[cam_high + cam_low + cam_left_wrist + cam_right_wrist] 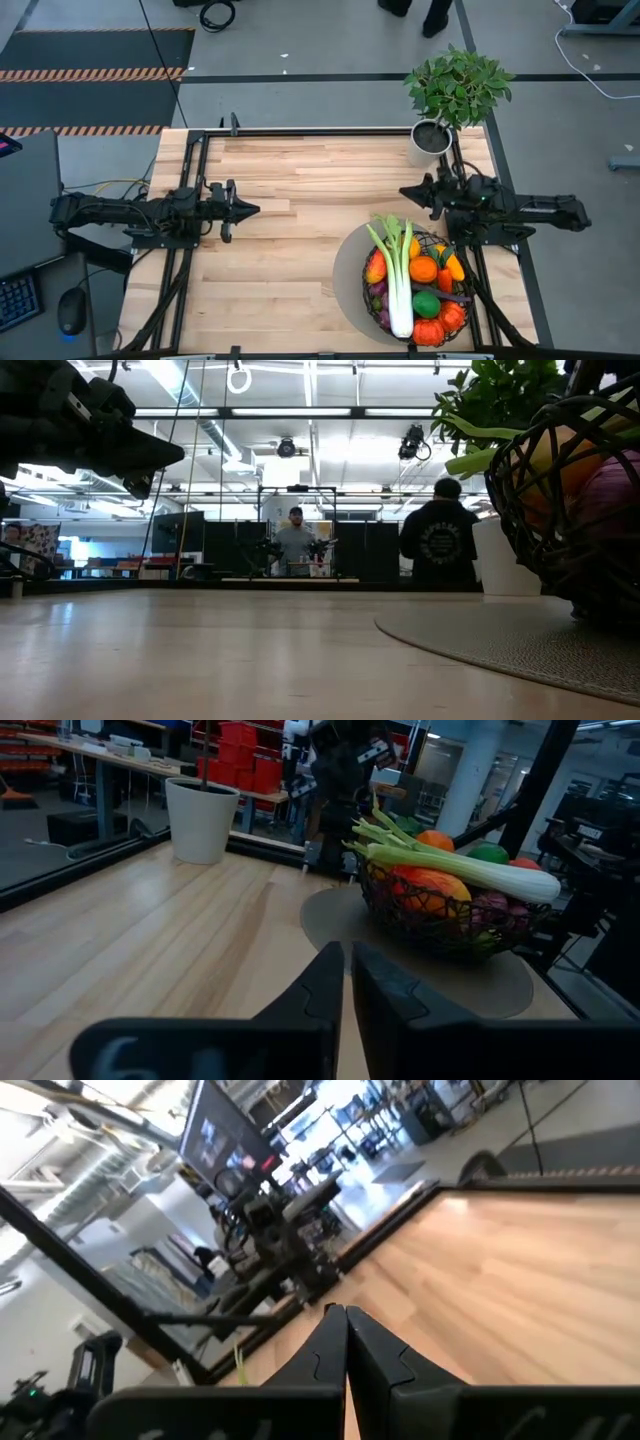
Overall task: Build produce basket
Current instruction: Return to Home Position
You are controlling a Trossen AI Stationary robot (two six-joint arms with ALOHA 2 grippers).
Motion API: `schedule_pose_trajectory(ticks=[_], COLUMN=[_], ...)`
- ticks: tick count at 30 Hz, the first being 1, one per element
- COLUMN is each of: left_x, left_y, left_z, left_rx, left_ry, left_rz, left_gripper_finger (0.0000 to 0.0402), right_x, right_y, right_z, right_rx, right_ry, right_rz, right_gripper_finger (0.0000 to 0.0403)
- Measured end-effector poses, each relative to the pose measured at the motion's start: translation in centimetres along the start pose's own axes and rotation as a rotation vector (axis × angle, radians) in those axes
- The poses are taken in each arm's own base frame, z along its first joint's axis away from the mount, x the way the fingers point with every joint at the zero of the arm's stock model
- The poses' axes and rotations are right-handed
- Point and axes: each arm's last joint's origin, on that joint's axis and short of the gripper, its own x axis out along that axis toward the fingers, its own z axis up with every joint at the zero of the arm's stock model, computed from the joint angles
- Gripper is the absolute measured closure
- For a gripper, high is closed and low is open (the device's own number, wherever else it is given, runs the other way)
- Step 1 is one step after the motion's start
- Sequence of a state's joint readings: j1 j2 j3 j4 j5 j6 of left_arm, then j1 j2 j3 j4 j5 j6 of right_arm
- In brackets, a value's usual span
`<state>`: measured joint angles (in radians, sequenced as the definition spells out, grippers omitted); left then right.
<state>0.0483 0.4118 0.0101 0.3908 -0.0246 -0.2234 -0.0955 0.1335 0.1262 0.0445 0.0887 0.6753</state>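
The dark wire basket [378, 300] stands on a round grey mat [347, 268] at the table's near right. It is filled with produce: a green-white leek [399, 270] lies across the top, over an orange [422, 268], a lime [426, 304] and small pumpkins [428, 331]. The left wrist view shows the basket [440, 920] and the leek [470, 870] too. My left gripper [257, 209] is shut at the table's left, clear of everything. My right gripper [403, 192] is shut above the table, on the far side of the basket, holding nothing.
A white pot [430, 143] with a leafy plant [458, 85] stands at the far right corner. Bare wood spans the table's middle and left [290, 250]. People stand in the room beyond the table [295, 540].
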Motion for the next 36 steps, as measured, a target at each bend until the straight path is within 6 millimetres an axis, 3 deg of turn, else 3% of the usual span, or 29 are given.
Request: schedule_pose_trajectory(ticks=[13,30,36], left_x=[0.0,0.0,0.0], left_y=[0.0,0.0,0.0], left_z=[0.0,0.0,0.0], left_rx=[0.000,0.000,0.000], left_ry=[0.000,0.000,0.001], left_rz=[0.000,0.000,0.000], left_gripper_finger=[0.0377,0.0377,0.0367], right_x=[0.4,-1.4,-0.7], right_y=[0.2,-0.3,-0.9], right_z=[-1.5,-1.6,-2.5], right_rx=[-0.097,-0.218,-0.203], right_ry=[0.131,0.129,0.062], right_rz=[0.004,0.007,0.051], right_gripper_finger=[0.0395,0.0395,0.0394])
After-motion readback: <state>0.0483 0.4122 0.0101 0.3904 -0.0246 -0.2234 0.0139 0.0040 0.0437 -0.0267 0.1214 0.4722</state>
